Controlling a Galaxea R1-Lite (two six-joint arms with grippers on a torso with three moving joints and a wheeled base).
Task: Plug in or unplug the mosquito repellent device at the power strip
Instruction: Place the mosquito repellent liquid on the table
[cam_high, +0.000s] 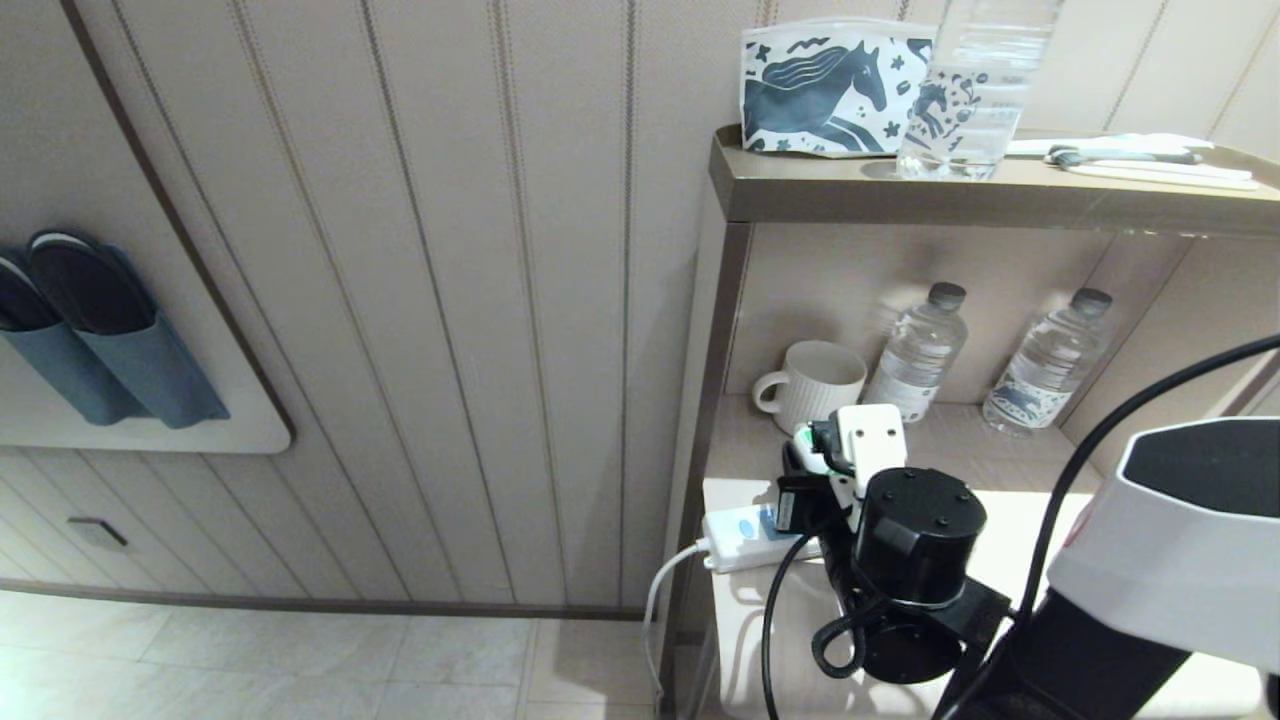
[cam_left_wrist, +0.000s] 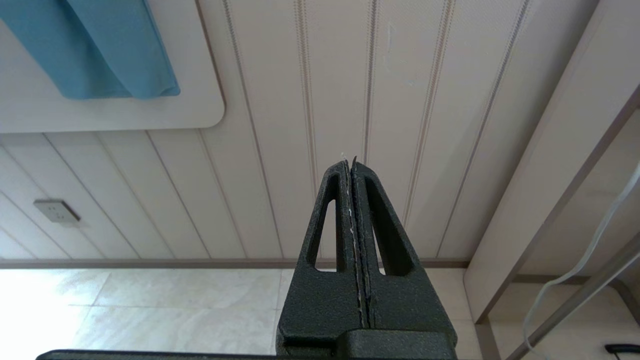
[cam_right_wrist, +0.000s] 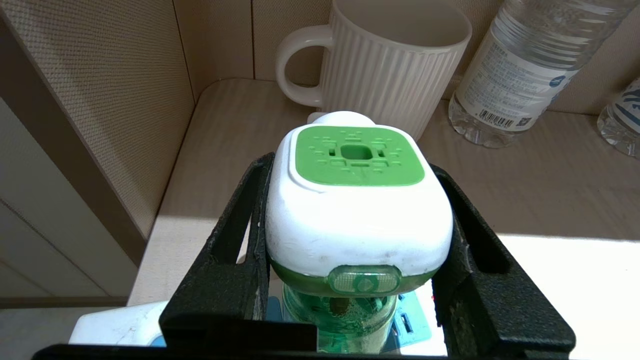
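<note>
My right gripper (cam_right_wrist: 352, 167) is shut on the mosquito repellent device (cam_right_wrist: 357, 200), one black finger pressed on each side of its white head with the green centre. Its green liquid bottle hangs just over a light-blue socket panel of the power strip (cam_right_wrist: 115, 327). The plug pins are hidden, so I cannot tell if it is seated. In the head view the right gripper (cam_high: 815, 450) holds the device (cam_high: 803, 440) above the white power strip (cam_high: 740, 525) at the lower shelf's left front edge. My left gripper (cam_left_wrist: 350, 162) is shut and empty, parked facing the panelled wall.
A ribbed white mug (cam_high: 815, 385) and two water bottles (cam_high: 918, 352) (cam_high: 1045, 365) stand close behind the device on the lower shelf. The strip's cord (cam_high: 665, 590) drops to the floor. The upper shelf holds a horse-print pouch (cam_high: 835, 90) and a large bottle (cam_high: 975, 90).
</note>
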